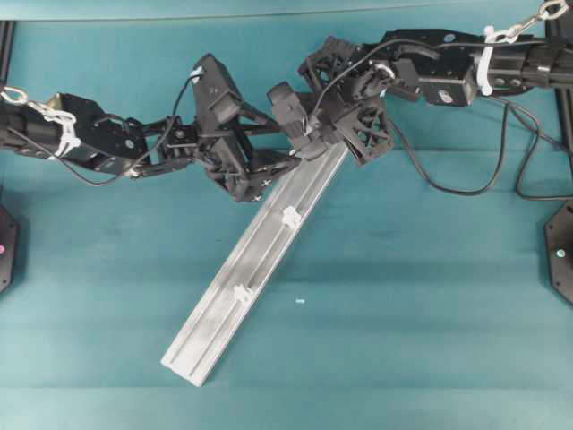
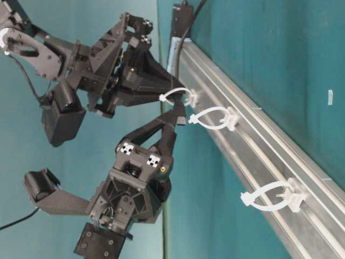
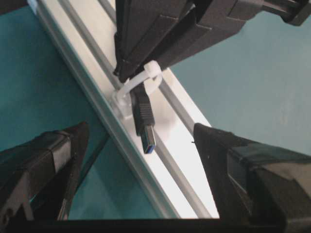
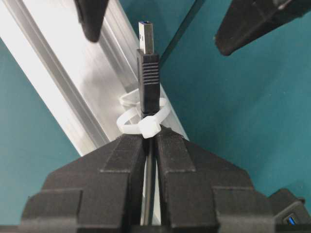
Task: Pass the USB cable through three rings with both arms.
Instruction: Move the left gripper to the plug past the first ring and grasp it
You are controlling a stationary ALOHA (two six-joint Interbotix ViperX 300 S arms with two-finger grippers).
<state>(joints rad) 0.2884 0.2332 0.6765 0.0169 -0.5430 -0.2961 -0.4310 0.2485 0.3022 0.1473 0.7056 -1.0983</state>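
Observation:
The USB cable's black plug (image 3: 144,116) pokes through the first of the three rings (image 3: 141,80), a white loop on the silver rail (image 1: 224,313). My right gripper (image 4: 151,138) is shut on the thin cord just behind that ring (image 4: 146,121), and the plug (image 4: 148,73) sticks out beyond it. My left gripper (image 3: 141,145) is open, with one finger on each side of the plug tip and touching nothing. The other two rings (image 1: 291,216) (image 1: 242,293) stand free further down the rail. In the overhead view the arms hide the plug and the first ring.
The rail lies diagonally on the teal table (image 1: 430,313). A black hub (image 2: 180,16) with its cord sits at the rail's far end. A small white scrap (image 1: 300,302) lies right of the rail. Black mounts (image 1: 560,251) stand at both table sides.

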